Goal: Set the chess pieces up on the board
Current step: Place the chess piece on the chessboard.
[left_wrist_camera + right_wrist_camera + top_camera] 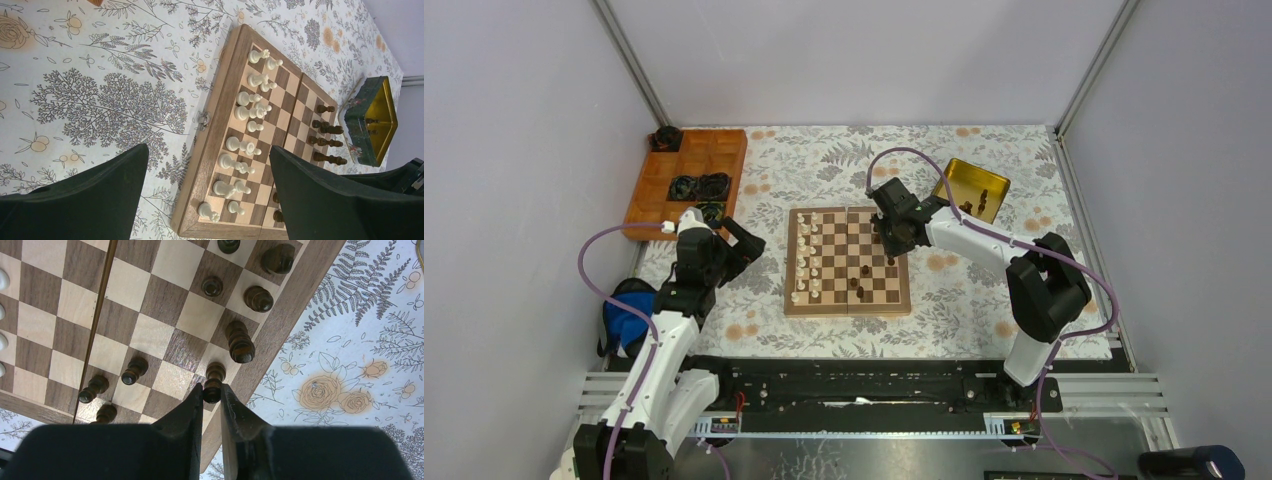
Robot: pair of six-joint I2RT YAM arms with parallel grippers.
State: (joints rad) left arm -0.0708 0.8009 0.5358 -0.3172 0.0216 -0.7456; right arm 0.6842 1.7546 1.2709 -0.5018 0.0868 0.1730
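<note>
right gripper [212, 396] pinching dark brown chess piece [214, 376] at chessboard [280, 325] edge square; left gripper [208, 152] spread wide, empty.

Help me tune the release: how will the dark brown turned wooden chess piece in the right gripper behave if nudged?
The dark brown turned wooden chess piece, pinched in the right gripper, looks tall and slender, so it probably tips easily. Being round-bodied, it would likely roll once down. Its glossy finish may let it slip in the grip.
</note>
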